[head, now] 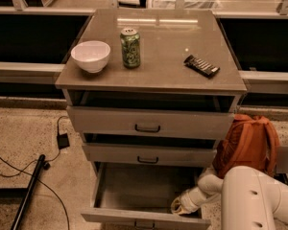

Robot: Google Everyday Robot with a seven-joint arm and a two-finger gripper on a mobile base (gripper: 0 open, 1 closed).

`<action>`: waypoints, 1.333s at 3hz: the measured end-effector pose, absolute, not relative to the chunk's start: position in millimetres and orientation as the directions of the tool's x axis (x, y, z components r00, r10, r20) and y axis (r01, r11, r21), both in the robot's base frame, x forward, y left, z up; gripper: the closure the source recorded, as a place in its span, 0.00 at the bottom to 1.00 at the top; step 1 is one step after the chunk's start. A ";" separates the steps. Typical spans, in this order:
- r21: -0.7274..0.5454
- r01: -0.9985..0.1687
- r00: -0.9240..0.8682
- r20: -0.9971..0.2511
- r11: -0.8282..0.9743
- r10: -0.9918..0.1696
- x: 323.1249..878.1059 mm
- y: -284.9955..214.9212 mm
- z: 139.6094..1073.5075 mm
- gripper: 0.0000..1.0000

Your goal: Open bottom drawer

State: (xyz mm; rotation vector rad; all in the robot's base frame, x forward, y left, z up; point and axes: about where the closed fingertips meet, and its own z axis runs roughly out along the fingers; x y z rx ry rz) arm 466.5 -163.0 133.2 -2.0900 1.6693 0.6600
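The bottom drawer (144,218) of the grey-beige cabinet stands pulled well out, its plain grey interior (139,186) showing and its front at the bottom edge of the camera view. My gripper (178,206) is at the end of the white arm, down inside the drawer's right front corner, just behind the front panel. The middle drawer (149,154) and the top drawer (149,122) above it are each slightly ajar.
On the cabinet top (158,75) stand a white bowl (90,56), a green can (130,48) and a dark snack bar (201,65). An orange backpack (247,145) leans at the cabinet's right. Cables (57,143) and a black pole (29,190) lie on the floor at left.
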 end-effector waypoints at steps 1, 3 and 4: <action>-0.005 -0.976 0.182 -0.579 -0.219 -0.795 467.0 -162.6 133.3 1.00; -0.001 -0.984 0.135 -0.666 -0.180 -0.734 441.0 -177.1 183.9 1.00; -0.123 -0.981 0.193 -0.703 -0.151 -0.684 453.0 -178.1 229.9 1.00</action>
